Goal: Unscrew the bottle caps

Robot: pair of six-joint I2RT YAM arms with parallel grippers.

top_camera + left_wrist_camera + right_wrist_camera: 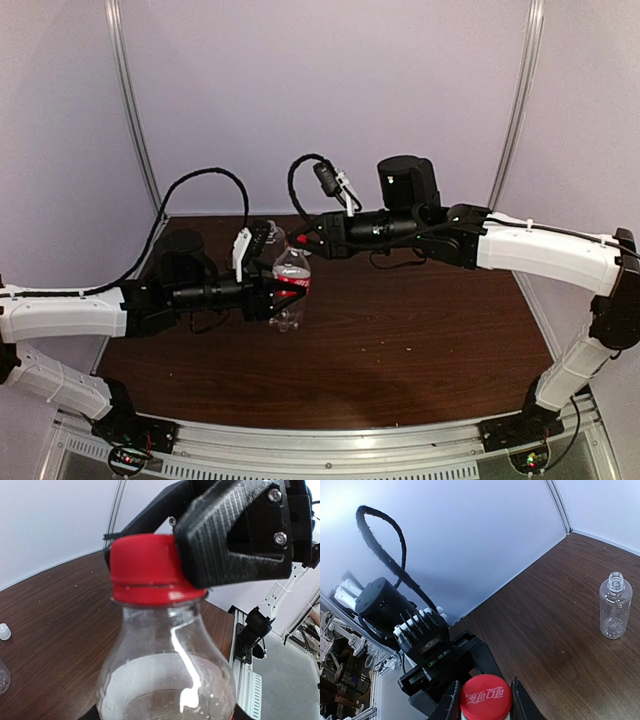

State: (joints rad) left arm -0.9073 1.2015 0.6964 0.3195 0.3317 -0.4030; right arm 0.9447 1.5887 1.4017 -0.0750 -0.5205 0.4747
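Above the brown table (430, 340), toward its far edge, the red-labelled bottle (291, 280) was held upright between the two arms.

Left gripper (283, 297): appeared closed about the bottle's body at label height, though the overhead view hid its far finger behind the bottle. The purpose of this grip was judged to be anchoring the body so that it could not turn with the cap.

Right gripper (486, 702): reached across from the right, its two fingers (451, 702) pressed against opposite sides of the red cap (486, 695). Held in this way, a roll of the wrist would turn the cap about the bottle's axis. The cap sat fully down on the neck, its lower band just above the shoulder, so it was judged not yet unscrewed.

Plain bottle (615, 605): stood upright on the table, well apart from the grippers, with its neck open. The white cap (4, 631) lay on the table near it, so one of the two caps was judged to be done.
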